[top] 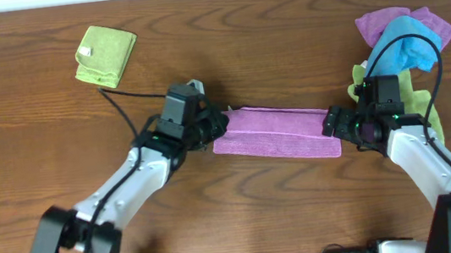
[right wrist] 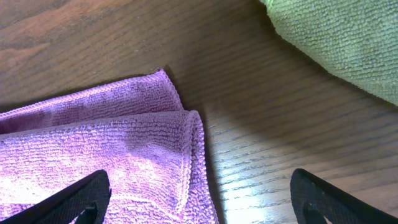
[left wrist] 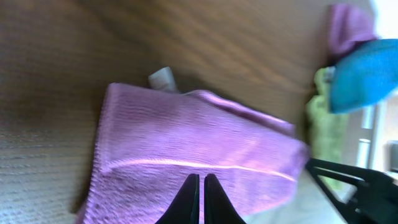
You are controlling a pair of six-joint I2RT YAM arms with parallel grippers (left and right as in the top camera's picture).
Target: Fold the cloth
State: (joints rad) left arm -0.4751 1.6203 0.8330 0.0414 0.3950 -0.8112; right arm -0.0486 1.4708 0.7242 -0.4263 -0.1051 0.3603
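Two grippers flank folded cloth point(top: 276, 133) mid-table point(top: 224, 41): left gripper point(top: 220, 125) clenched at left end, right gripper point(top: 329, 121) released, jaws wide, at right end.

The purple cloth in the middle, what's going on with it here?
Two robot arms are working on the lilac cloth, which lies on the table folded into a long strip. The left tool is shut over the strip's left end; whether it pinches any fabric is unclear. The right tool stands open over the right end, gripping nothing. A folded green cloth sits apart at the far left.
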